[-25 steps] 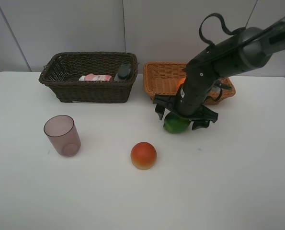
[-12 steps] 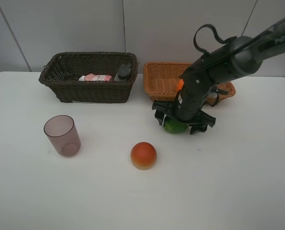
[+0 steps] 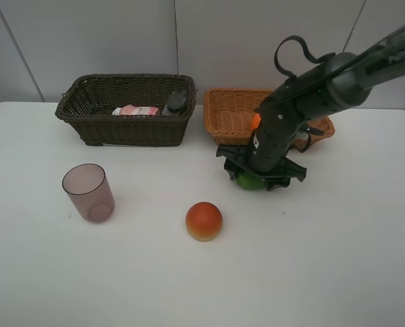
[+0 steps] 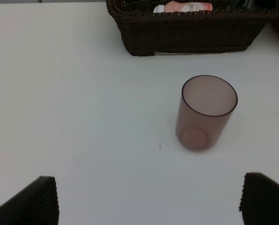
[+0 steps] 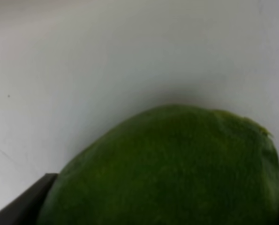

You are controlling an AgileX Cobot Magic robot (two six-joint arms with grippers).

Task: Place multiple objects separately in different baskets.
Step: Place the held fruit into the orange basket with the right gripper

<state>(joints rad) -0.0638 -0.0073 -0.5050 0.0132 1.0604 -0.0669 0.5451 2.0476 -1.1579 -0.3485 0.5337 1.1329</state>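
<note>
Exterior high view: the right gripper is low over the green fruit, which sits on the desk just in front of the tan basket. Its jaws stand part open, one on each side of the fruit, and most likely grip it. In the right wrist view the fruit fills the space between the jaws. The left gripper is wide open and empty, above the desk near the cup.

The step in hand appears to be the grasp of the green fruit. Keep it centred between the jaws; a round body is likely to roll or slip out under an off-centre squeeze. Apply firm but moderate force. Lift straight up until the fruit clears the basket rim. The tan basket is the likely target, since it holds an orange. Release low, beside the orange.
</note>
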